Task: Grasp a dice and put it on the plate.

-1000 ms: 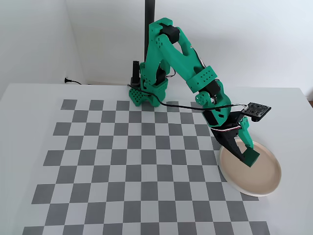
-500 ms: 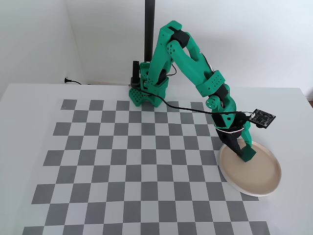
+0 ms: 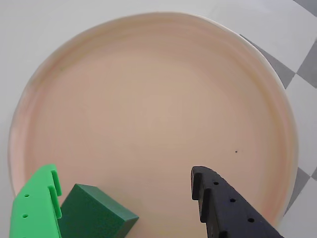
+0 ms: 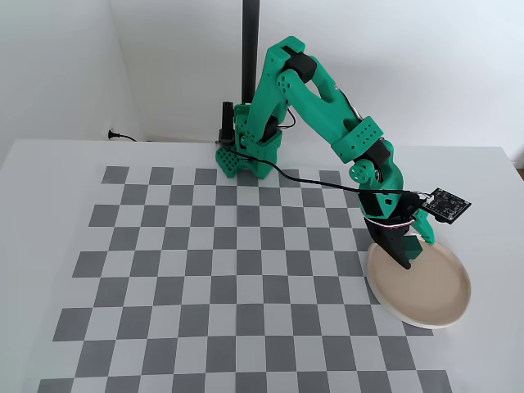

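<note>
In the wrist view the beige-pink plate (image 3: 158,99) fills nearly the whole frame. The dark green dice (image 3: 96,213) lies on it at the bottom left, one side against the bright green finger (image 3: 37,206). The black finger (image 3: 223,208) stands far to its right, with bare plate between. My gripper (image 3: 124,172) is open and holds nothing. In the fixed view the gripper (image 4: 407,250) points down over the left part of the plate (image 4: 438,291); the dice shows between the fingers there.
The plate sits at the right edge of a grey and white checkerboard mat (image 4: 205,270) on a white table. The arm's base (image 4: 246,155) and a black pole (image 4: 250,49) stand at the back. A white wall lies behind.
The arm has reached a little farther right over the plate. The jaws have opened and let go of the dice, which now rests on the plate.
</note>
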Robot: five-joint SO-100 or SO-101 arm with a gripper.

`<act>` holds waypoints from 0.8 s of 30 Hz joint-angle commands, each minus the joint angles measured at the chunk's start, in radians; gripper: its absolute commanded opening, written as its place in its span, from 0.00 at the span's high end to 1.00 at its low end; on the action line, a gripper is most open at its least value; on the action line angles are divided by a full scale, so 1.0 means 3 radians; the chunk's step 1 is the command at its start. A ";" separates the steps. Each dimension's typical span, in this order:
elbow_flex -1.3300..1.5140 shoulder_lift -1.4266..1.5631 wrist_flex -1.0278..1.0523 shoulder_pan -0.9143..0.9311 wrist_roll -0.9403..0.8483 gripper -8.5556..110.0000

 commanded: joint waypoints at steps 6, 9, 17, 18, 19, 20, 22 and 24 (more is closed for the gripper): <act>-0.0389 0.0772 0.0343 0.0189 -0.0077 0.76; -0.0389 0.1012 0.0532 0.0291 -0.0082 0.76; -0.0378 0.1759 0.1130 0.0639 -0.0036 0.77; -0.0378 0.1851 0.1212 0.0695 -0.0026 0.77; -0.0373 0.1933 0.1283 0.0757 -0.0015 0.78; -0.0358 0.2020 0.1329 0.0823 -0.0015 0.78; -0.0240 0.2214 0.1350 0.0961 -0.0031 0.78; -0.0041 0.2434 0.1263 0.1115 -0.0066 0.79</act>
